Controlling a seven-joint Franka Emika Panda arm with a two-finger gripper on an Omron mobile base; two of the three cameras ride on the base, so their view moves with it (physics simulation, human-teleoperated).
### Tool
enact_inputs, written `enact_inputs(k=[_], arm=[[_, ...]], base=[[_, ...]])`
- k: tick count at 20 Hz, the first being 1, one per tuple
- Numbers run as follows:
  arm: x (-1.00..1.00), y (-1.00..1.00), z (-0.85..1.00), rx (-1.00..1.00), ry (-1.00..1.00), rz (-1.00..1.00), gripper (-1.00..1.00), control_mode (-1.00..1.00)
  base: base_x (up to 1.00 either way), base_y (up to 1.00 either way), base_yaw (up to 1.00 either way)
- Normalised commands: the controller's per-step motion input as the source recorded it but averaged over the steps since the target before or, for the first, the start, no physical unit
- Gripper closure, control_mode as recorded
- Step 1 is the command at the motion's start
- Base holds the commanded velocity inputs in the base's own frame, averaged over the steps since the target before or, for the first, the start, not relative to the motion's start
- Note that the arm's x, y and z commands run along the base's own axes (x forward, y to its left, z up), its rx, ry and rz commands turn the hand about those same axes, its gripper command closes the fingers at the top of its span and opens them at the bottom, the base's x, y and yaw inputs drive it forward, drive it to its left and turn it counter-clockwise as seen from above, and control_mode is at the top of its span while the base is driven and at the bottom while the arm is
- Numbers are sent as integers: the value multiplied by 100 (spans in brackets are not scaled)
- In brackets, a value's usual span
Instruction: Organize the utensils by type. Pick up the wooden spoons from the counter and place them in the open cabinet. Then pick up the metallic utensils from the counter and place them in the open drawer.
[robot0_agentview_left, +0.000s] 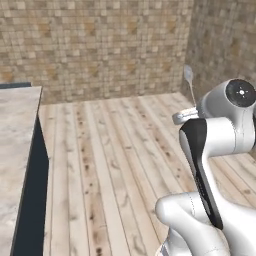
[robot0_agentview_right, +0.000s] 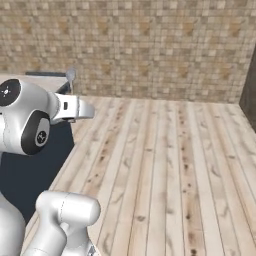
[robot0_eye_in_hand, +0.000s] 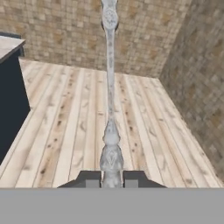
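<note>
Up in the air over the plank floor, the slim silver-grey metal spoon (robot0_eye_in_hand: 110, 87) is sitting in the robot's two-finger gripper (robot0_eye_in_hand: 111, 178). From the hand camera you can see both dark finger tips (robot0_eye_in_hand: 91, 179) pressed against the thick ornate end of the handle, so the jaws are clenched tight on it, and the rest of the spoon runs straight away from the hand with the bowl end at the far tip. In the left base view the spoon (robot0_agentview_left: 189, 82) pokes up past the white arm (robot0_agentview_left: 220, 130), bowl on top, seen against the tan brick wall (robot0_agentview_left: 100, 45). Right base view has the same thing from the other side: spoon (robot0_agentview_right: 70, 80) standing up just past the wrist.

The light wooden floor (robot0_agentview_right: 165, 170) spreads out ahead of the robot. Off on the left side of the left base view there's a pale marbled countertop (robot0_agentview_left: 15, 150) with a dark blue-grey cabinet side (robot0_agentview_left: 34, 200) under it. The spoon is well apart from that counter, not touching anything but the fingers.
</note>
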Motion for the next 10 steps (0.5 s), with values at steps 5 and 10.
enact_inputs(k=[5, 10], arm=[[0, 0, 0, 0, 0, 0, 100, 100], [0, 0, 0, 0, 0, 0, 100, 100]], base=[[100, -1, 12], [100, -10, 5]])
